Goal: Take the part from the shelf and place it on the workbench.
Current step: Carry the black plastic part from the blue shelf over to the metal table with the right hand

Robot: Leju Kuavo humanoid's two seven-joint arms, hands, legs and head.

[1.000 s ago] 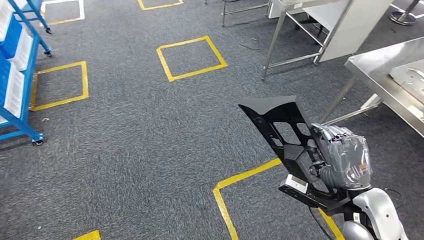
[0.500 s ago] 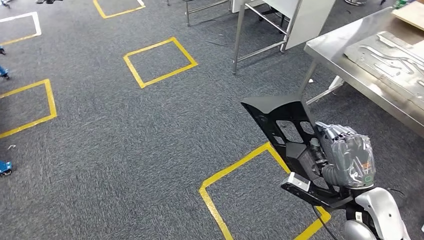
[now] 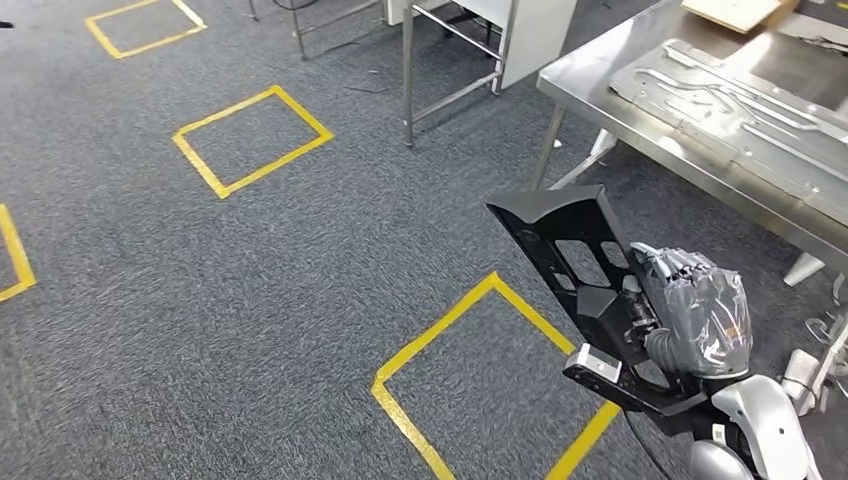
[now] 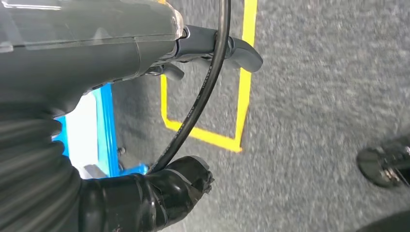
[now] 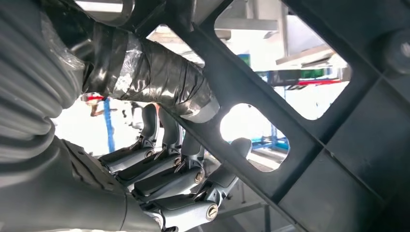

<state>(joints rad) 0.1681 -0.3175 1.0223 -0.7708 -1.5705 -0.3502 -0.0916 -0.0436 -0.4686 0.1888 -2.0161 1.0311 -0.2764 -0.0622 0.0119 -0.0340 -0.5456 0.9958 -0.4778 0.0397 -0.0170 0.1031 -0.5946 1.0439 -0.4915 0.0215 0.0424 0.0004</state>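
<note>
Right hand grips the black part, fingers behind its edge, part held upright above the carpet. Steel workbench stands ahead-right, well apart. Left hand apparently holds nothing; its grip cannot be judged.

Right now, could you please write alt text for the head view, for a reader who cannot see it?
The robot's right hand holds a black plastic part above grey carpet marked with yellow tape squares. A steel workbench stands ahead on the right, with a metal plate on it.
</note>
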